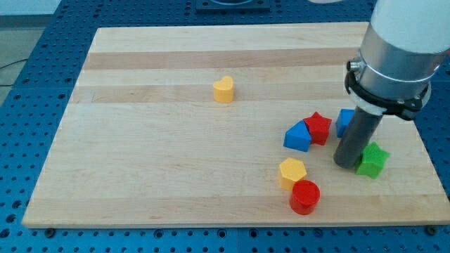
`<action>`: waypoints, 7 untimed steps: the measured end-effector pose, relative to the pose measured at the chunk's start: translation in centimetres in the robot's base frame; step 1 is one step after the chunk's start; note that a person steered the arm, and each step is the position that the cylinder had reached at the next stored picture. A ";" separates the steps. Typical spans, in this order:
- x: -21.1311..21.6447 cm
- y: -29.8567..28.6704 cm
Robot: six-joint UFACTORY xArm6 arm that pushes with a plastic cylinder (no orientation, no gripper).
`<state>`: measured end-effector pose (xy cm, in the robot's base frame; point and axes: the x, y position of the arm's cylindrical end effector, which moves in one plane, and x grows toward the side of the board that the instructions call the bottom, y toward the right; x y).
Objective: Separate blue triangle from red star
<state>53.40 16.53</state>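
The blue triangle (297,135) lies at the view's right, touching the red star (318,127) just to its right. My tip (346,164) is the lower end of the dark rod, down and to the right of the red star, apart from it. The tip stands right next to the green star (372,159) on its right. A blue block (344,121) sits just right of the red star, partly hidden behind the rod.
A yellow hexagon (292,171) and a red cylinder (305,196) sit together below the blue triangle. A yellow heart (223,90) lies alone towards the view's top middle. The wooden board (140,176) rests on a blue perforated table.
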 end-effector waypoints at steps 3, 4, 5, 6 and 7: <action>-4.7 -7.2; -4.8 -7.8; -8.4 -10.8; -8.7 -13.0; -7.6 -10.6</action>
<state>45.84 5.89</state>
